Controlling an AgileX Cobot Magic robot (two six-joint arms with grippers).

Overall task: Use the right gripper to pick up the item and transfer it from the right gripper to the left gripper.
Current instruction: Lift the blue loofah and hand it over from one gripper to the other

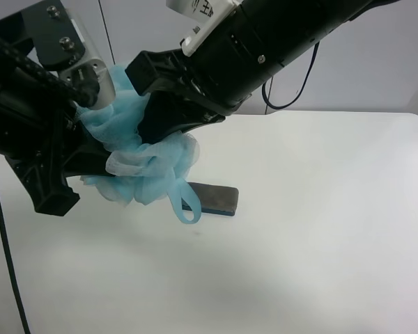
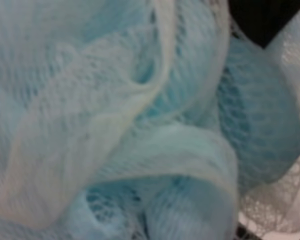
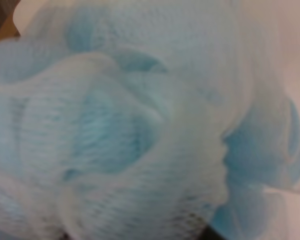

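The light-blue mesh bath pouf [image 1: 136,163] hangs in the air above the table, its blue ribbon loop [image 1: 186,207] dangling below. The right gripper [image 1: 155,104], on the arm with the white lettered housing, reaches in from above and is shut on the pouf's upper part. The left gripper [image 1: 80,142], with the grey bolted block, has its black fingers [image 1: 50,191] around the pouf's other side; the mesh hides how the jaws stand. The pouf fills the right wrist view [image 3: 120,130] and the left wrist view [image 2: 130,130].
A grey-and-blue eraser block [image 1: 212,198] lies on the white table [image 1: 320,223] just under the pouf. A black cable [image 1: 3,257] hangs at the exterior high view's left edge. The table's far edge runs along the back.
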